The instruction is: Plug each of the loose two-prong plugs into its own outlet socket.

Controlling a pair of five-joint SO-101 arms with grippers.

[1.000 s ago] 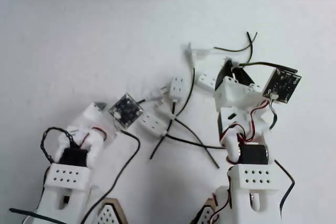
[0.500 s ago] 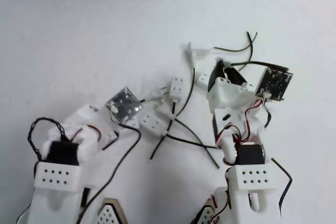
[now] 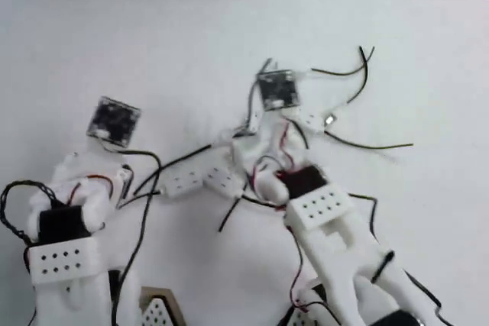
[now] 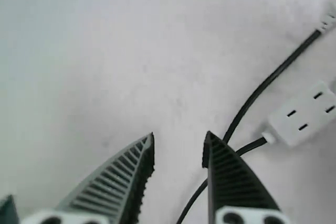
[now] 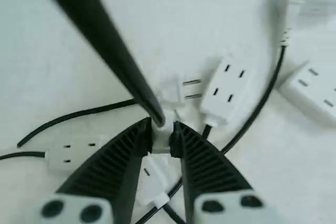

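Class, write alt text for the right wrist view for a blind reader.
The right gripper has its fingers closed on a white two-prong plug; another lies on the table, prongs pointing at a white outlet socket. More sockets and black cords lie around.

left arm point(image 3: 65, 246): white shell, black motor box, white block with little round holes, red and black wires | right arm point(image 3: 328, 215): same white, black box, holes, red wires | camera board point(image 3: 114, 120) on each wrist: small dark square | fingers point(image 4: 121, 177): dark, ridged, white bases
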